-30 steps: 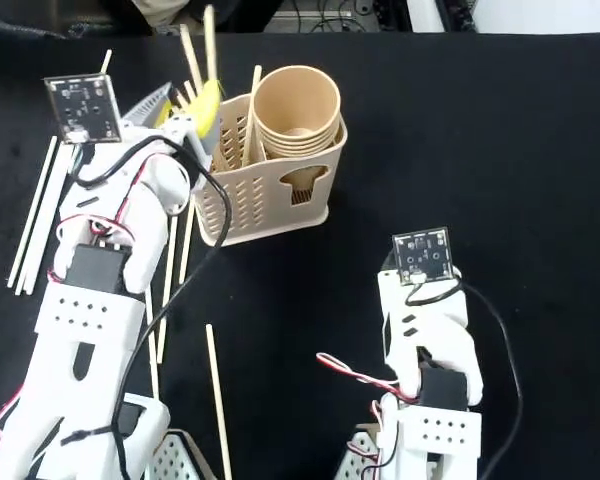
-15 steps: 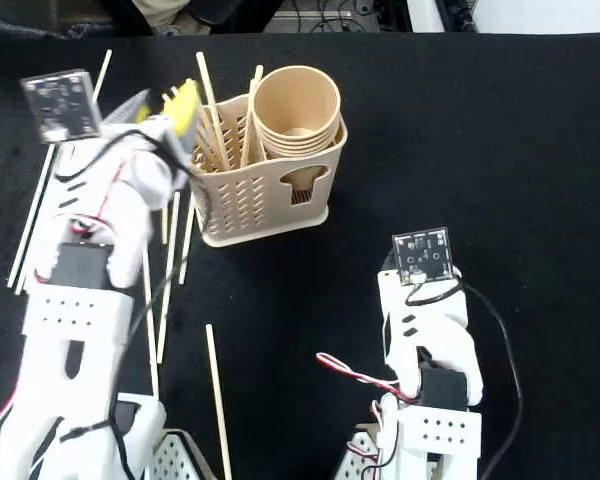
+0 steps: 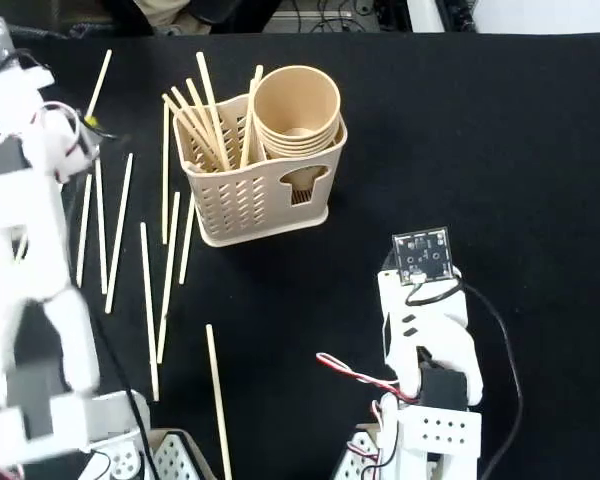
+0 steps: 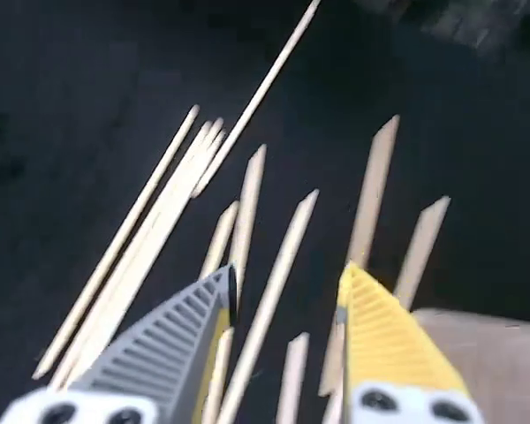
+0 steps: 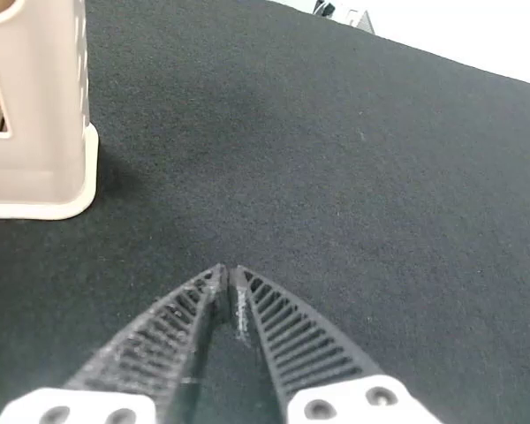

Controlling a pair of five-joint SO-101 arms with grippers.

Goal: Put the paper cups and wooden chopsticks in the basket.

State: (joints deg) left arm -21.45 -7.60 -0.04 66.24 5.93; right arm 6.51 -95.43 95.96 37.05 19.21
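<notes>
The beige slotted basket (image 3: 265,195) stands left of the table's middle. Inside it are a stack of paper cups (image 3: 296,100) and several wooden chopsticks (image 3: 202,115) leaning on end. More loose chopsticks (image 3: 168,270) lie on the black cloth to the basket's left. My left gripper (image 3: 88,128) is at the far left edge above them. In the left wrist view it (image 4: 287,274) is open, with loose chopsticks (image 4: 150,256) on the cloth beneath and nothing between its fingers. My right gripper (image 5: 227,272) is shut and empty, low over bare cloth, apart from the basket's corner (image 5: 35,132).
One chopstick (image 3: 217,400) lies alone near the front, between the two arm bases. Another (image 3: 100,85) lies at the back left. The right arm (image 3: 427,330) stands at the front right, with open black cloth around and behind it.
The left gripper let go of chopsticks into the basket, where they now lean. The left arm then swung away to the far left over the loose chopsticks. The right arm kept still.
</notes>
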